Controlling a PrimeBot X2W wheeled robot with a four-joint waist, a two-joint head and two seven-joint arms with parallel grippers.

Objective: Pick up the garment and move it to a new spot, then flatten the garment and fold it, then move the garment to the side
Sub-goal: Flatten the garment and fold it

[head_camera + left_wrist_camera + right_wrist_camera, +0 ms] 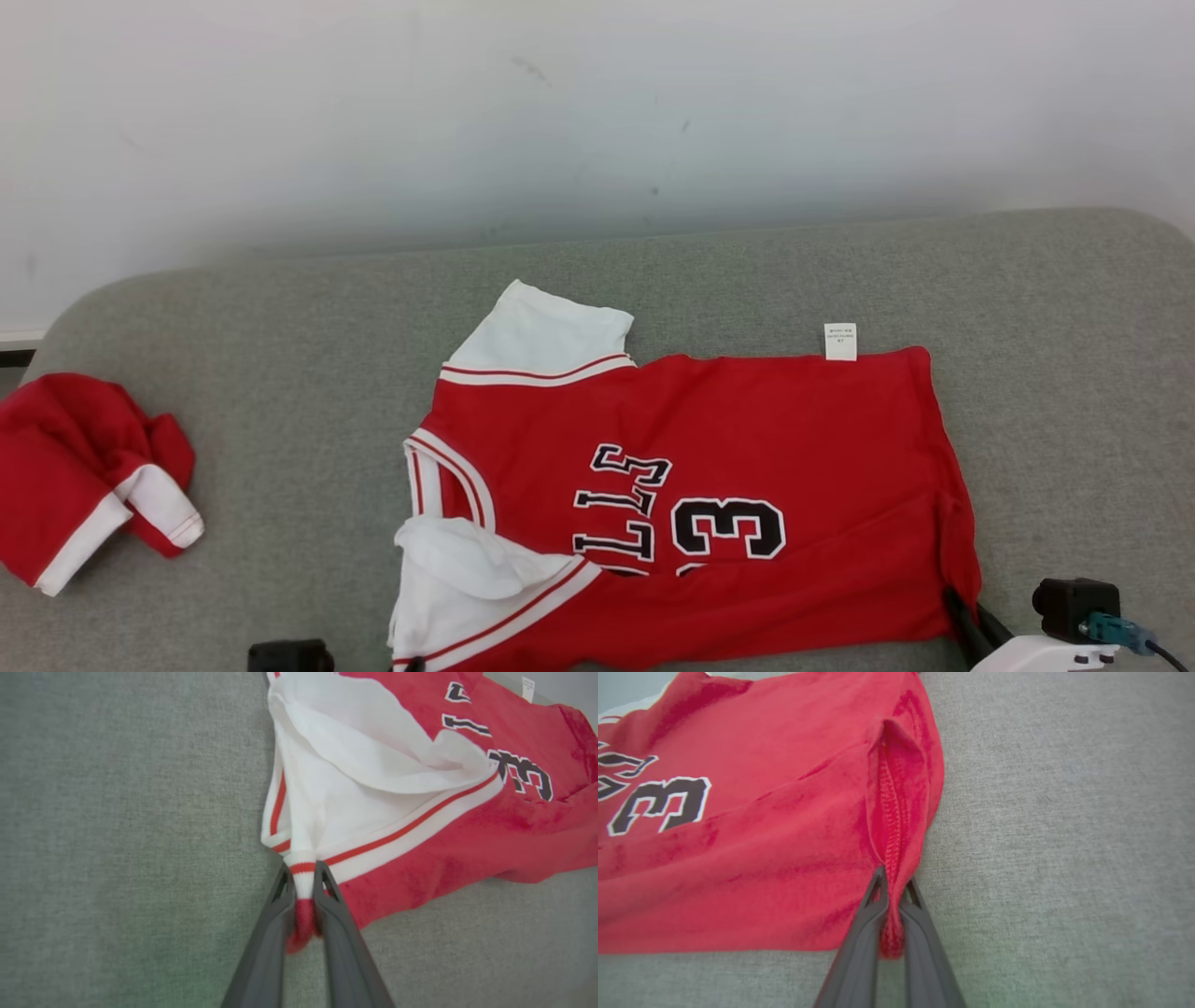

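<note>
Left pincer [302, 877] clamped tight on the white-and-red sleeve trim at the near left corner of the red jersey [728, 439]; right pincer [892, 889] closed on its near right hem corner. Jersey lies spread mid grey tabletop [280, 327], number up, white tag [840, 341] at far edge. Crumpled red garment [84, 476] sits well apart at left.
</note>
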